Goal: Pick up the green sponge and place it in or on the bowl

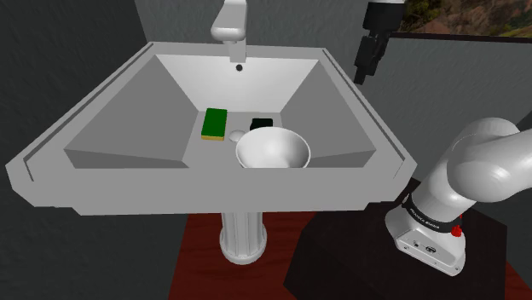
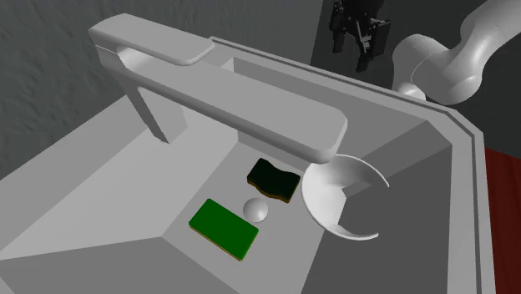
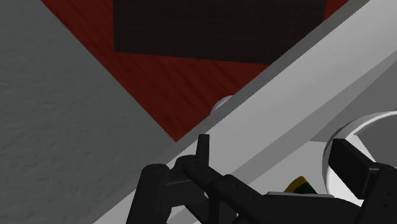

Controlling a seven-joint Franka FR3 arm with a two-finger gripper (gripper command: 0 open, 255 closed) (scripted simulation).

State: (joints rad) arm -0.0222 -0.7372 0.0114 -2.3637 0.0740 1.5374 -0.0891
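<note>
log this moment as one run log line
stage: pre-grasp | gripper: open, empty, raised by sink rim | green sponge: flat in sink, near bowl, untouched | bowl: upright, empty

Arm point(image 1: 477, 162): thick, rounded tubular links, glossy white shading to grey, with darker seams at the joints.

Foot segment, directly above the stand point(image 1: 358, 256): white housing ringed by a dark band point(image 1: 424, 216) that carries small white lettering, illegible. A red button point(image 1: 456, 230) sits at the housing's edge. Small dark round marks, screws or sockets, show on the white face nearest the stand.

Stand: dark, box-shaped, matte, faintly mottled.

Pincer point(image 1: 362, 75), at the arm's end farthest from the stand: all black, with a blocky body below a white wrist segment. Its two fingers point(image 3: 353, 164) are flat and straight with squared tips, and the wrist view shows black ribbed parts behind them
</note>
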